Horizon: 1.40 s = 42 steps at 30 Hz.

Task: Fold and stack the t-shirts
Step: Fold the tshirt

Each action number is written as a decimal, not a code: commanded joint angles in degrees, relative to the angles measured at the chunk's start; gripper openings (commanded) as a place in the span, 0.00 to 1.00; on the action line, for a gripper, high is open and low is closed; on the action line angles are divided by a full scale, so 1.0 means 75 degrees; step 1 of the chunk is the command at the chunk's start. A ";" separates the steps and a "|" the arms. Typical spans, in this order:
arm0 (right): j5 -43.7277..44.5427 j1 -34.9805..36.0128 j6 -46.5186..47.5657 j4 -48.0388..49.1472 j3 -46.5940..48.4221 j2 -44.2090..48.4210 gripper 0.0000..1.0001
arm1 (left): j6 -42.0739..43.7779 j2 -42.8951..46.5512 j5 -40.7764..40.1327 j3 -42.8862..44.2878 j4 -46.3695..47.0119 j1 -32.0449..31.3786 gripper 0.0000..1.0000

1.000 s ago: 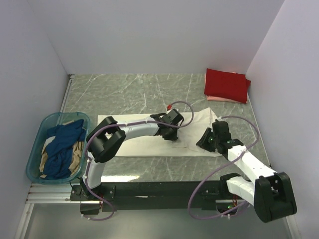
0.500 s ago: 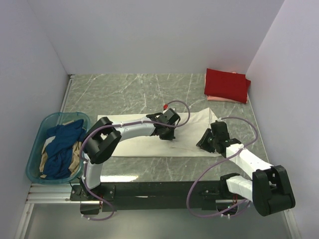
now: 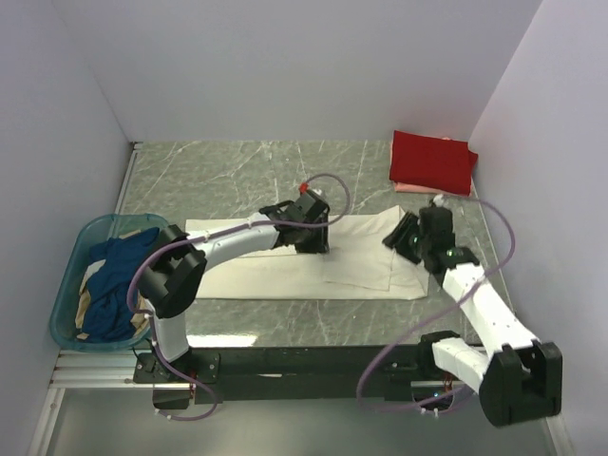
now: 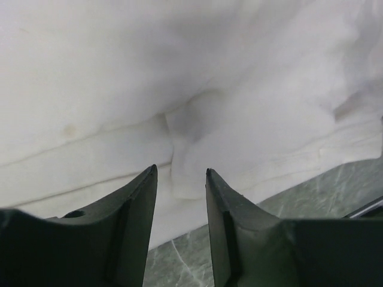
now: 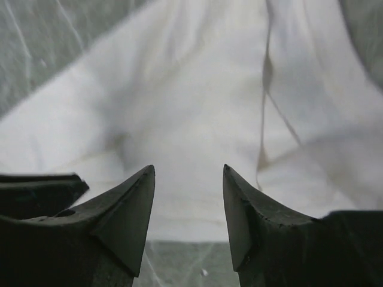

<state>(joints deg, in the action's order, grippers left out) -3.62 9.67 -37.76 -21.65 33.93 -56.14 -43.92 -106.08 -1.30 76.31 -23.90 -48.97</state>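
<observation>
Left gripper [image 4: 181, 179] and right gripper [image 5: 188, 179] both stand apart, holding nothing, over the cream-white t-shirt [image 3: 256, 271] spread flat mid-frame. Bare table [image 3: 228, 176] lies beyond its upper edge. A folded red t-shirt [image 3: 432, 160] sits upper right.

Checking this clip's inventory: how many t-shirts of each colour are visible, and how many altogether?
cream-white t-shirt: 1
red t-shirt: 1
pale pink t-shirt: 1
dark blue t-shirt: 1
tan t-shirt: 1
Total: 5
</observation>
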 commanded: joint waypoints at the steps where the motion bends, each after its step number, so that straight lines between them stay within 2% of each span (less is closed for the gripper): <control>1: -0.0137 -0.0596 0.0510 0.0308 0.1239 -0.0973 0.57 | 0.0126 0.0445 0.0068 0.0453 -0.0210 0.0492 0.44; 4: -0.0618 -0.1125 0.0710 0.0787 0.1978 -0.2215 0.57 | 0.0079 0.0328 -0.0061 0.0746 -0.0434 0.0891 0.43; 7: -0.0503 -0.1452 0.0862 0.0789 0.2705 -0.3526 0.57 | -0.0049 0.0200 -0.0062 0.0747 -0.0528 0.1278 0.41; 17: -0.0760 -0.1875 0.0968 0.1480 0.3503 -0.5075 0.54 | -0.0296 -0.0187 0.0103 0.0641 -0.0458 0.2252 0.38; 24: -0.1018 -0.1969 0.0734 0.1984 0.3913 -0.5838 0.44 | -0.0343 -0.0328 0.0220 0.0501 -0.0376 0.2474 0.37; 34: -0.1017 -0.1993 0.0687 0.2020 0.4510 -0.6448 0.40 | -0.0284 -0.0270 0.0197 0.0313 -0.0458 0.2744 0.36; 42: -0.0983 -0.1993 0.0722 0.1973 0.4511 -0.6624 0.35 | -0.0355 -0.0364 0.0197 0.0255 -0.0423 0.2815 0.36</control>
<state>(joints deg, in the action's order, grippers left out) -11.07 -4.84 -32.32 -8.08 65.71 -105.19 -46.22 -108.71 -0.58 78.54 -27.46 -27.99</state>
